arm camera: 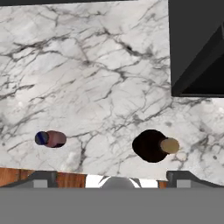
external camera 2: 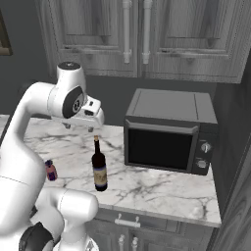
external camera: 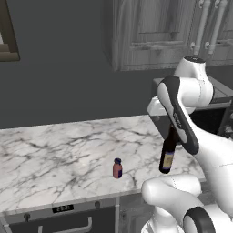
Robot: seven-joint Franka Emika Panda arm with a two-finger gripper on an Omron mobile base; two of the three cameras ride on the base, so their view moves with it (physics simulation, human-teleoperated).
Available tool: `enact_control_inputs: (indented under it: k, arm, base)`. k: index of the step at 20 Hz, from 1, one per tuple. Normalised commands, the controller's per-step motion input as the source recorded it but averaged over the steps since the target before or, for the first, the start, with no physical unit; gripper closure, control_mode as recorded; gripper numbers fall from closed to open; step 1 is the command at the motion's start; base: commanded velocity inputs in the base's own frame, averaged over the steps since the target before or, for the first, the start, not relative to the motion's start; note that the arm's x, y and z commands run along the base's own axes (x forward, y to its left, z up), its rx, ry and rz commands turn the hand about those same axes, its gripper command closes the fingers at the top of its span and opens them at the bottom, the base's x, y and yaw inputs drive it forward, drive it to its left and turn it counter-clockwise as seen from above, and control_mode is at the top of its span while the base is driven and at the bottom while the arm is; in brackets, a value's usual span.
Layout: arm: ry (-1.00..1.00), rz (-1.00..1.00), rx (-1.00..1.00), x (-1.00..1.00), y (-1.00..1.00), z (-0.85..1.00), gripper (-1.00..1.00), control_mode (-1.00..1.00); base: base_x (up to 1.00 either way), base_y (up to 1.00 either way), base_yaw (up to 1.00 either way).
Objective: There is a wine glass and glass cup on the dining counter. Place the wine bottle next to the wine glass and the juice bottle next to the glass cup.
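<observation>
The wine bottle, dark with a pale tan label, stands upright near the front edge of a marble counter. From above it shows as a dark disc. The juice bottle, small and reddish with a blue cap, stands to its left. My gripper hangs above the counter, pointing down, higher than the wine bottle's top and clear of it. It is open, with nothing between its fingers. The wine glass, the glass cup and the dining counter are out of view.
A black microwave sits on the counter just right of the wine bottle. Grey wall cabinets hang above. The counter's front edge runs close to both bottles, with drawers below.
</observation>
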Motion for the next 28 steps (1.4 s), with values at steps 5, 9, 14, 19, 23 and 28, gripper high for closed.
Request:
enact_control_inputs:
  k: [5, 9, 14, 19, 23, 28]
  arm:
    - [-0.05, 0.12, 0.15, -0.34, -0.14, -0.10, -1.00, -1.00]
    - [-0.09, 0.24, 0.03, -0.33, -0.22, -0.09, -1.00, -1.00]
    - [-0.11, 0.20, 0.00, -0.23, -0.27, -0.09, -1.00, -1.00]
    - [-0.13, 0.19, 0.00, -0.15, -0.35, -0.12, -1.00, -1.00]
    - [-0.19, 0.22, 0.00, -0.14, -0.38, -0.19, -1.00, -1.00]
    - [-0.15, 0.19, 0.01, 0.01, -0.27, -0.26, -1.00, -1.00]
  base:
    - [0.00, 0.00, 0.00]
    - [0.00, 0.00, 0.00]
    - [0.00, 0.00, 0.00]
    - [0.00, 0.00, 0.00]
    - [0.00, 0.00, 0.00]
    - [0.00, 0.00, 0.00]
